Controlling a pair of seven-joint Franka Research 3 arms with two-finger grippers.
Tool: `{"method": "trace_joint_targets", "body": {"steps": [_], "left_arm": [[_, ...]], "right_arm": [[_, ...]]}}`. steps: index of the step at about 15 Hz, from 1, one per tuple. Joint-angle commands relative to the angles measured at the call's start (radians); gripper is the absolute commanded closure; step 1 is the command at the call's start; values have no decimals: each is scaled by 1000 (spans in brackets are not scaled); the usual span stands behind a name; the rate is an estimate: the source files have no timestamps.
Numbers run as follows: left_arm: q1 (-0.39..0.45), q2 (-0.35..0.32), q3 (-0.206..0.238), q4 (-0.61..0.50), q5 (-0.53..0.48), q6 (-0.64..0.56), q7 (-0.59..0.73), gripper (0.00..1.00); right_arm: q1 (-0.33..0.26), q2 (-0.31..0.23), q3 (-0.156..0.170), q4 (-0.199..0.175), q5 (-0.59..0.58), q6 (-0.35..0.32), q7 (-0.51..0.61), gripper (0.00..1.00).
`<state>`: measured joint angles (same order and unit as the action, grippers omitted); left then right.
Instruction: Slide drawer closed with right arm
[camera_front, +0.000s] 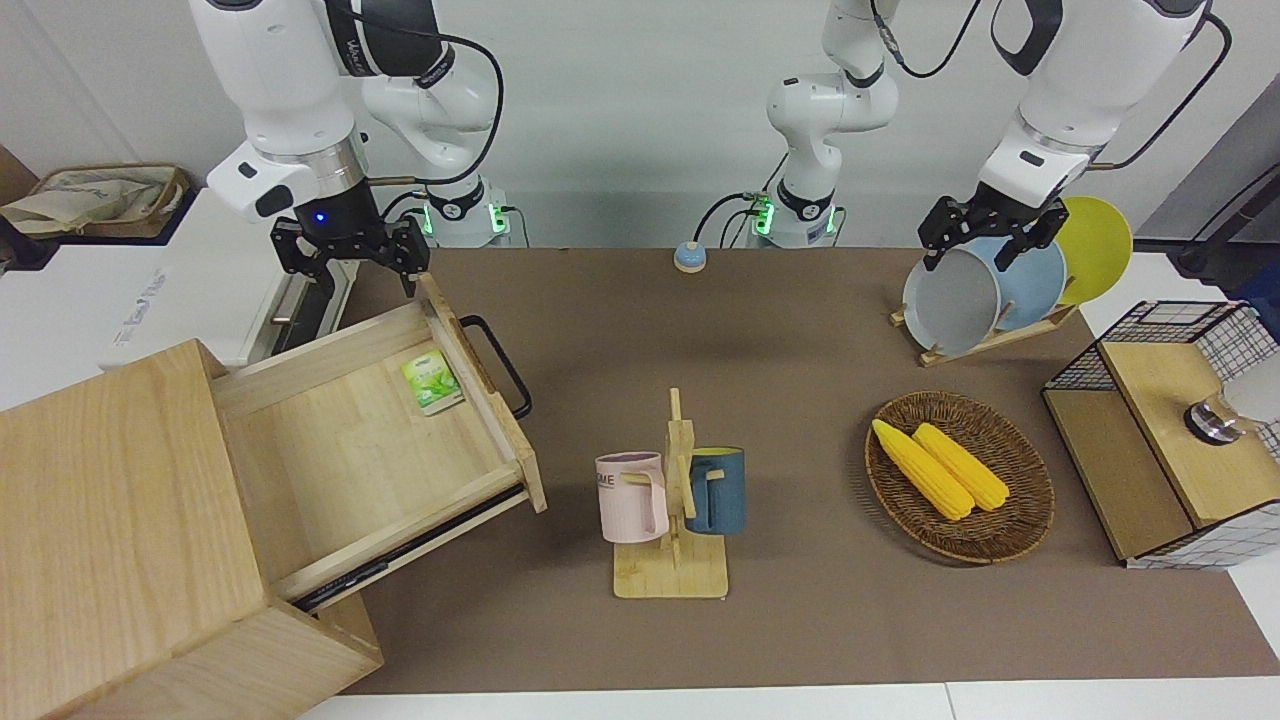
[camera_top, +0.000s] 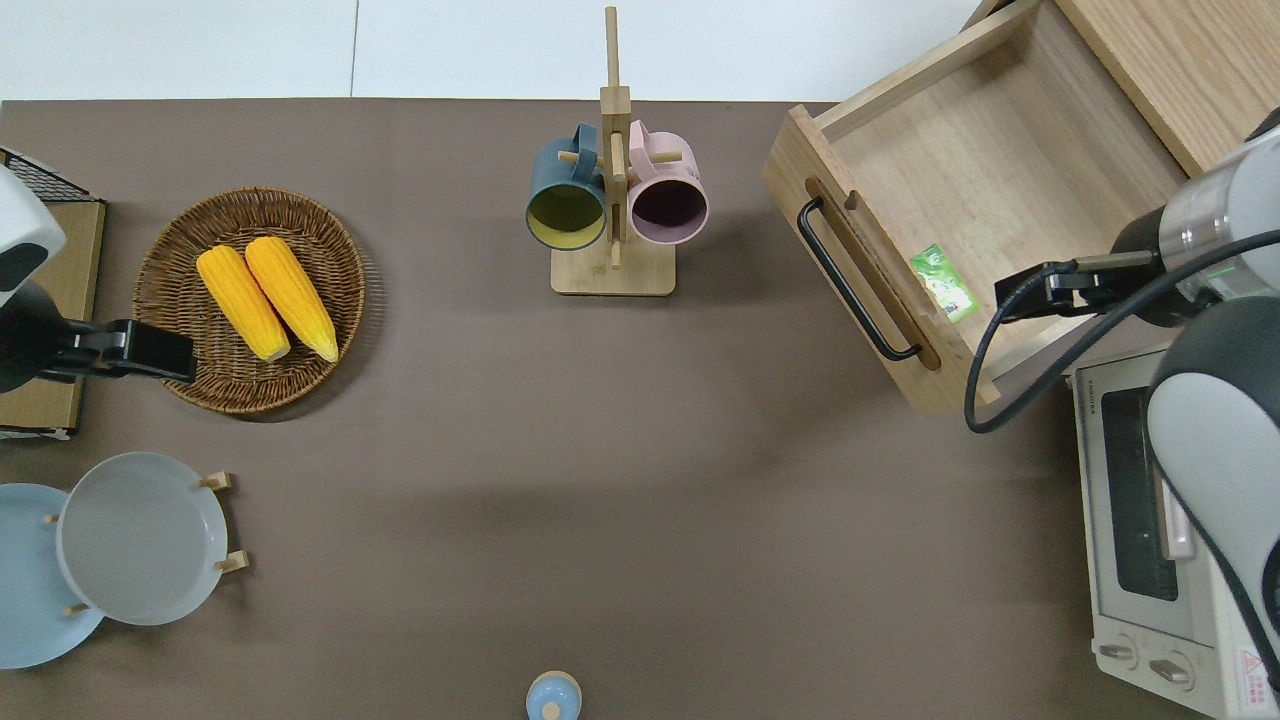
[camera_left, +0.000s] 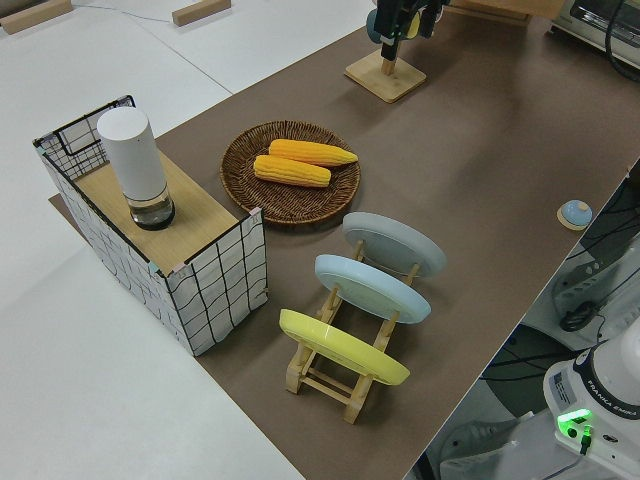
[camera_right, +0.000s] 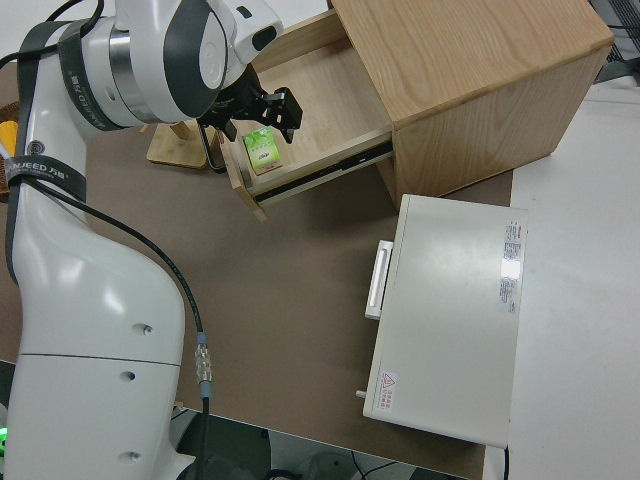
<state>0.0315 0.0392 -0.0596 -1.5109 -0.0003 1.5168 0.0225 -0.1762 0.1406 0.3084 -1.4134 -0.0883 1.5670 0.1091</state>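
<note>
Drawer (camera_front: 370, 440) stands pulled out of the cabinet (camera_front: 110, 530), green packet (camera_front: 431, 381) inside. Right claw (camera_front: 350, 262) hangs over the drawer's robot-side corner, fingers spread, holding nothing. Left arm parked.

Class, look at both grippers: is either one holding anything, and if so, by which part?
Nothing is held. The right gripper is open, up in the air over the open drawer, apart from its handle. The left arm is parked, its gripper open.

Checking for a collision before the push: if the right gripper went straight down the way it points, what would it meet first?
Probably the drawer, near the green packet, as the right gripper hangs there; height is unclear.
</note>
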Motion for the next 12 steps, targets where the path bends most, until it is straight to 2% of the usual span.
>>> {"method": "trace_joint_targets", "body": {"steps": [1,9,10,12], "left_arm": [[4,11,-6,26,17,-20,10,7],[4,11,-6,26,17,-20,10,7],[4,11,-6,24,17,-20,10,7],[4,11,-6,26,17,-20,10,7]], "right_arm": [[-20,-10,8,2,-10,-9,-13,15],[-8,-10,5,5,-10,-9,-17,15],[18,-10,-8,5,-11,-9,-15,15],[87,-12,-93,7,1,-9,-15,15]]}}
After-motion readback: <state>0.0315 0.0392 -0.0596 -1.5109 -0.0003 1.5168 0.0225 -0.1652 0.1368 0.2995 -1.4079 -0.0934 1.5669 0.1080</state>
